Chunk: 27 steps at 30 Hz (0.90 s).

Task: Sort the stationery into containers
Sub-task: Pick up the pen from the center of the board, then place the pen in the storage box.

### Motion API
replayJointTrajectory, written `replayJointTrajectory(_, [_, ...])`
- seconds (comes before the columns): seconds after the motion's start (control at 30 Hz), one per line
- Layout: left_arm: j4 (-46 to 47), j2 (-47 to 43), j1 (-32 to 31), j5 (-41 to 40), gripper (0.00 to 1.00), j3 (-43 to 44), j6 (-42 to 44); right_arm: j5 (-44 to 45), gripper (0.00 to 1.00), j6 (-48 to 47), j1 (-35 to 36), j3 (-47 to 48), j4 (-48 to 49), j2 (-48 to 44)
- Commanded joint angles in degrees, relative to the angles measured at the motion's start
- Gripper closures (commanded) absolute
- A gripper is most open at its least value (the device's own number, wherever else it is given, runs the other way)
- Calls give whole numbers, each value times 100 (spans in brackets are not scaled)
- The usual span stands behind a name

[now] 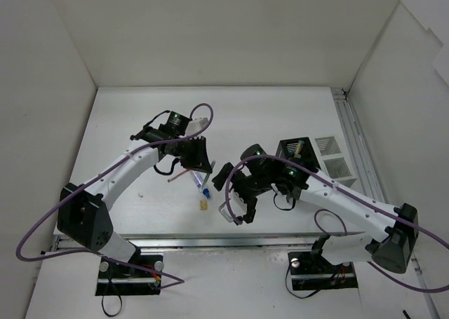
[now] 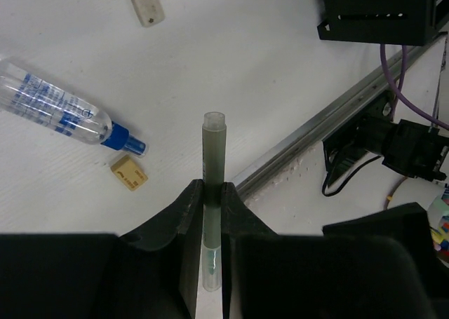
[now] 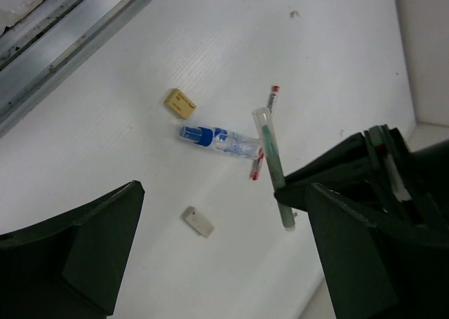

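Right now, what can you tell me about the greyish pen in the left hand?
It is a slim pen with a translucent grey-green, plastic-looking barrel and a paler round end. The left hand is shut on it near its middle, both ends sticking out. It appears lifted above the table, touching nothing else.
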Motion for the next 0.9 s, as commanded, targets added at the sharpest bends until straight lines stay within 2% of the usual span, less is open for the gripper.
replayJointTrajectory(0.0, [90, -177, -43, 385, 100, 295, 26, -270, 2, -81, 23, 219, 190, 305])
replayJointTrajectory(0.27, [336, -89, -148, 834, 100, 199, 0, -323, 5, 385, 146, 167, 1244, 1036])
replayJointTrajectory(0.37, [266, -45, -200, 729, 100, 216, -18, -113, 7, 604, 172, -44, 1815, 1185])
replayJointTrajectory(0.47, [327, -54, -201, 852, 100, 181, -9, 247, 13, 780, 251, -360, 2570, 1177])
replayJointTrajectory(0.53, [319, -36, -201, 869, 100, 164, -35, 450, 23, 825, 295, -509, 2940, 1159])
replayJointTrajectory(0.57, [310, -36, -201, 878, 100, 164, -18, 511, 34, 851, 304, -545, 3063, 1142])
replayJointTrajectory(0.63, [319, -36, -201, 948, 100, 155, -18, 573, 48, 973, 322, -624, 3196, 1124])
replayJointTrajectory(0.67, [336, -45, -201, 1000, 100, 137, -18, 643, 63, 1000, 330, -659, 3344, 1107])
replayJointTrajectory(0.77, [319, -89, -253, 1001, 100, 128, 8, 862, 81, 1115, 374, -905, 3871, 1037])
replayJointTrajectory(0.87, [336, -142, -254, 983, 100, 76, 26, 1047, 90, 1106, 418, -1038, 4145, 1001])
